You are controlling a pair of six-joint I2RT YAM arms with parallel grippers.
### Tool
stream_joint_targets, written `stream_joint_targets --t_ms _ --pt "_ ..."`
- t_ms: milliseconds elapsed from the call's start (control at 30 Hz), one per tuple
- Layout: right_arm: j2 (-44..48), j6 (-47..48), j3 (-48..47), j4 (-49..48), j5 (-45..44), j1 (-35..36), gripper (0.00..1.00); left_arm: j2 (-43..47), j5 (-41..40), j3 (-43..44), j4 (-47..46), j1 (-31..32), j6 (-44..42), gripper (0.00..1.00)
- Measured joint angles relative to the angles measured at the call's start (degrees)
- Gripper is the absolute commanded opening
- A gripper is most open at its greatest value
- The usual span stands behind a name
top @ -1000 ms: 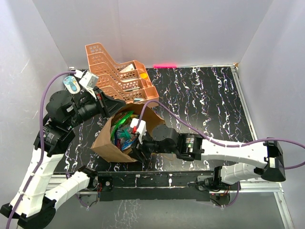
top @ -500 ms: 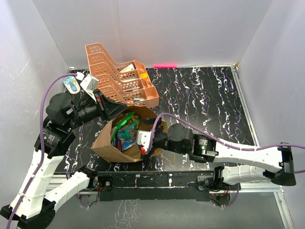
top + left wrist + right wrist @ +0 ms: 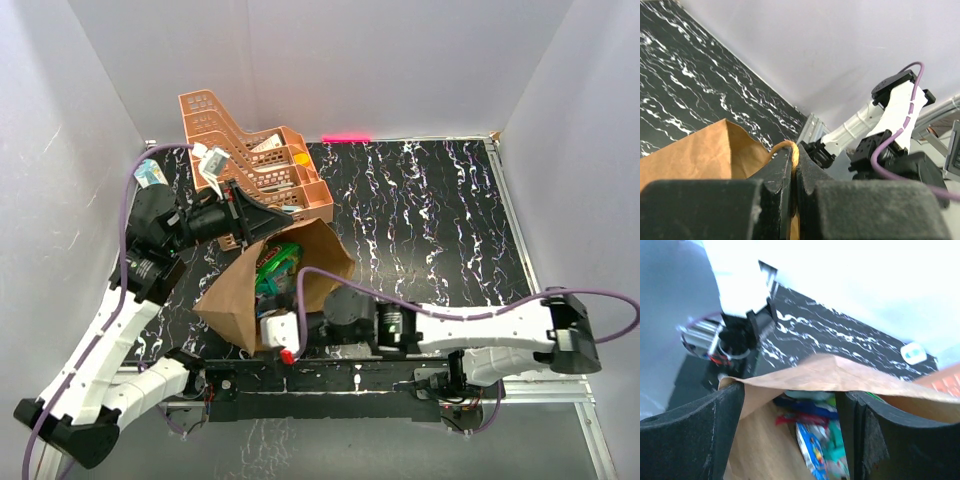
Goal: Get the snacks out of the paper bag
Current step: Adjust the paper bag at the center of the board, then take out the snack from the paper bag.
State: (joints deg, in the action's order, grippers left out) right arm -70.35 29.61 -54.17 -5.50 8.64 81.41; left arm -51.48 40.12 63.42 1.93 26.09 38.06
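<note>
**Both arms at the mouth of the bag.** A brown paper bag (image 3: 228, 298) stands open near the front left of the black marbled table (image 3: 430, 210). It is just in front of an orange mesh tray rack (image 3: 250, 165).

The left gripper (image 3: 794, 162) is clamped tight on the bag's twine handle (image 3: 781, 145) at the far rim, with no gap between its two fingers. Its wrist camera shows only a short arc of twine above the jaws. The rest of the loop is hidden between them.

The right gripper (image 3: 790, 395) sits at the near rim with its fingers spread wide. One finger fills each lower corner of the wrist view, and the bag's paper edge runs across the gap between them. Whether either finger touches the paper cannot be told. From above, this gripper is largely hidden beneath its own white wrist housing and the bag's near wall.

The snacks (image 3: 272, 270) lie inside the bag. From overhead only a narrow strip of green and blue wrapping shows between the paper walls. The right wrist view is soft with blur, and picks out a blue packet (image 3: 812, 452), a red wrapper (image 3: 792, 418) and a trace of green deeper down. How many packets there are, and what is printed on them, cannot be made out.

Small items sit in the rack's trays, too small to identify. From above, the left arm's black gripper covers part of the rack's front edge.
</note>
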Motion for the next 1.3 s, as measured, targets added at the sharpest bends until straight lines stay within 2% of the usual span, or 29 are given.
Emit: stream_joint_targets --t_ms 167,333,467,633,833,933,1000,1067,1300 --pt "-8.8 -8.2 0.0 -10.3 -2.8 4.7 0.80 -3.0 2.3 0.0 -0.3 0.0 -0.1 0.00" --pt "-11.7 -12.0 0.0 -11.0 -8.5 5.5 0.84 -0.4 2.3 0.0 1.2 0.0 -2.1 0.00" --pt "-7.3 -11.1 0.0 -6.2 -13.3 5.5 0.97 3.2 1.4 -0.1 2.9 0.0 -3.3 0.00" --pt "4.2 -7.1 0.0 3.4 -16.0 5.5 0.98 5.0 -0.9 -0.6 3.9 0.0 -3.7 0.00" --pt "14.9 -3.8 0.0 8.3 -20.6 5.5 0.99 4.0 -5.1 -0.3 5.9 0.0 -4.0 0.00" --pt "14.7 -0.6 -0.1 8.3 -22.8 5.5 0.92 3.7 -8.0 0.4 7.8 0.0 -4.2 0.00" --pt "12.7 2.0 -0.6 8.3 -24.2 5.0 0.80 3.7 -9.4 1.0 8.7 0.0 -4.3 0.00" --pt "8.9 4.6 -1.8 8.3 -24.3 3.7 0.73 3.7 -10.2 1.7 9.2 0.0 -4.4 0.00" --pt "1.9 9.4 -4.1 8.8 -16.6 -8.0 0.67 3.8 -11.3 2.8 9.9 0.0 -4.4 0.00"
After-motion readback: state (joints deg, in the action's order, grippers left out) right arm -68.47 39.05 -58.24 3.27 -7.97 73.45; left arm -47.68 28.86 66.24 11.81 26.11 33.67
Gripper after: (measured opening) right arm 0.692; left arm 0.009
